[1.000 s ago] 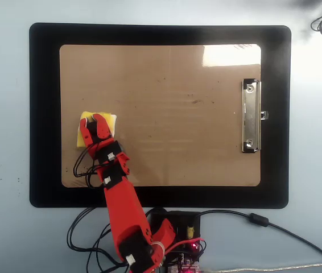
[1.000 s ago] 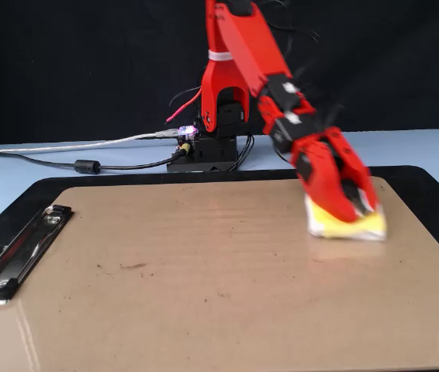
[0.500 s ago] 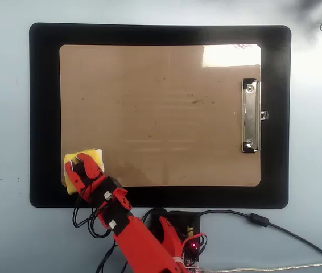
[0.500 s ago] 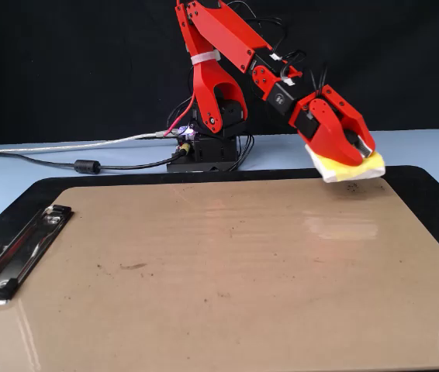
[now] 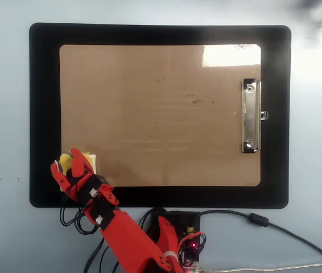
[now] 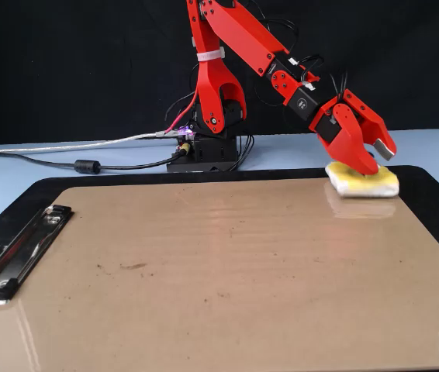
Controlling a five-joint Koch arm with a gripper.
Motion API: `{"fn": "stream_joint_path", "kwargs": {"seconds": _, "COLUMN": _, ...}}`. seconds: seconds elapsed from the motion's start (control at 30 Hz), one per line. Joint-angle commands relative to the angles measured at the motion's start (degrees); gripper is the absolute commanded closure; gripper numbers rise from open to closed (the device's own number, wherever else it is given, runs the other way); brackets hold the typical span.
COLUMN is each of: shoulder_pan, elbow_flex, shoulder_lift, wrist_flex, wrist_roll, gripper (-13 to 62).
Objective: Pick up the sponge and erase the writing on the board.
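Yellow sponge resting at a corner of the board.
Red gripper hangs just above it with jaws spread, gripping nothing; black mat underneath.

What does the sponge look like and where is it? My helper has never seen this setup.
Find the tan board on the black mat. At its corner nearest the red gripper lies the sponge: small, yellow and white-edged, the only soft thing there.

You've dragged the yellow square sponge to the tan clipboard's corner; the red gripper now gapes above it.
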Motion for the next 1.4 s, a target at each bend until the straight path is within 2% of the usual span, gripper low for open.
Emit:
{"fn": "stream_joint_path", "kwargs": {"seconds": 0.0, "shoulder_pan": -0.6, "elbow_flex": -4.7, "shoulder_lift": 1.9, "wrist_flex": -2.4, "wrist_roll": 0.1, "gripper": 15.4}}
{"fn": "stream_joint_path", "kwargs": {"seconds": 0.1, "shoulder_pan": 0.8, "elbow_flex": -14.8, "shoulder_lift": 9.3, "wrist_flex": 13.9, "wrist_roll": -0.1, "gripper": 15.5}}
{"fn": "stream_joint_path", "kwargs": {"seconds": 0.17, "shoulder_pan": 5.4, "elbow_flex": -24.9, "shoulder_lift": 16.5, "wrist_flex": 40.3, "wrist_roll": 0.1, "gripper": 15.4}}
{"fn": "stream_joint_path", "kwargs": {"seconds": 0.23, "shoulder_pan": 13.8, "elbow_flex": -34.2, "shoulder_lift": 18.7, "wrist_flex": 65.9, "wrist_roll": 1.6, "gripper": 15.3}}
{"fn": "stream_joint_path", "kwargs": {"seconds": 0.3, "shoulder_pan": 22.5, "elbow_flex": -36.7, "shoulder_lift": 19.3, "wrist_flex": 83.8, "wrist_roll": 5.6, "gripper": 15.4}}
{"fn": "stream_joint_path", "kwargs": {"seconds": 0.37, "shoulder_pan": 30.4, "elbow_flex": -34.7, "shoulder_lift": 22.1, "wrist_flex": 93.3, "wrist_roll": 12.0, "gripper": 15.4}}
{"fn": "stream_joint_path", "kwargs": {"seconds": 0.43, "shoulder_pan": 34.3, "elbow_flex": -29.3, "shoulder_lift": 25.8, "wrist_flex": 97.8, "wrist_roll": 14.0, "gripper": 15.4}}
{"fn": "stream_joint_path", "kwargs": {"seconds": 0.5, "shoulder_pan": 36.5, "elbow_flex": -16.8, "shoulder_lift": 32.6, "wrist_flex": 98.6, "wrist_roll": 13.9, "gripper": 15.4}}
{"fn": "stream_joint_path", "kwargs": {"seconds": 0.6, "shoulder_pan": 40.7, "elbow_flex": -2.2, "shoulder_lift": 33.0, "wrist_flex": 98.2, "wrist_roll": 11.8, "gripper": 15.2}}
{"fn": "stream_joint_path", "kwargs": {"seconds": 0.73, "shoulder_pan": 45.5, "elbow_flex": 9.7, "shoulder_lift": 33.0, "wrist_flex": 93.8, "wrist_roll": 4.6, "gripper": 15.0}}
{"fn": "stream_joint_path", "kwargs": {"seconds": 1.37, "shoulder_pan": 45.6, "elbow_flex": 10.8, "shoulder_lift": 33.0, "wrist_flex": 92.8, "wrist_roll": 4.1, "gripper": 14.9}}
